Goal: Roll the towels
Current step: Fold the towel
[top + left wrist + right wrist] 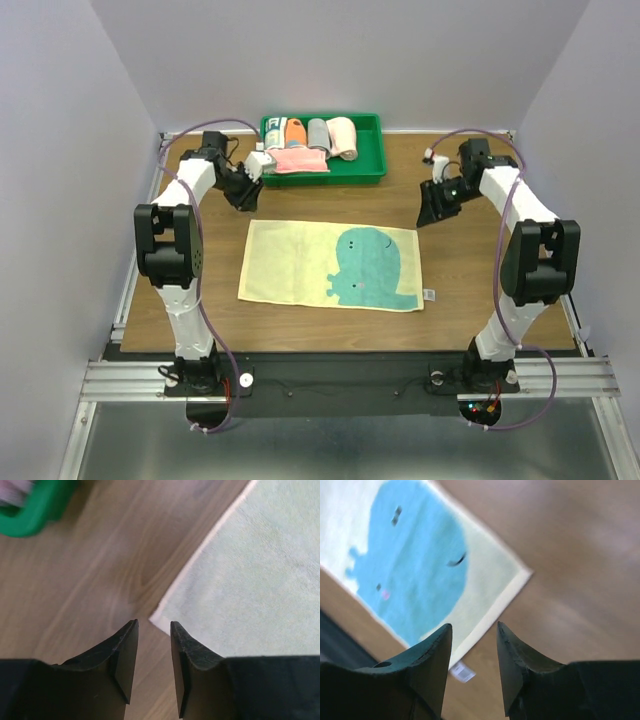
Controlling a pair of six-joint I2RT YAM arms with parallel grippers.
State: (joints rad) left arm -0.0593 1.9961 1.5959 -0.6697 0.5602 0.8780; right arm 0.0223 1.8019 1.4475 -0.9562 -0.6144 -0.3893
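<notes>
Hovering left gripper [154, 625]: fingers parted by a narrow gap, nothing between them; hung over bare desk [500, 290] just off the far left corner of the flat towel.
Right gripper [474, 626]: parted by a similarly narrow gap, holding nothing; hung near the far right corner of the same towel, fingertips over desk wood beside its edge.
Flat towel [330, 265]: spread open in the middle of the desk, between the two arms; pale yellow with a large teal figure [372, 265] on its right half.
Towel axis: long side running left to right, short side running near to far; slightly skewed, with the right end a little nearer the arm bases.
White tag [429, 295]: sticking out at the near right corner of the flat towel.
Green tray [370, 150]: at the far edge of the desk, well apart from the flat towel.
Rolled towels [343, 137]: stubby rolls side by side in the tray, long axes near to far, peach-pink one at the right end, grey beside it; a pink cloth [298, 160] lying flat in front of them.
</notes>
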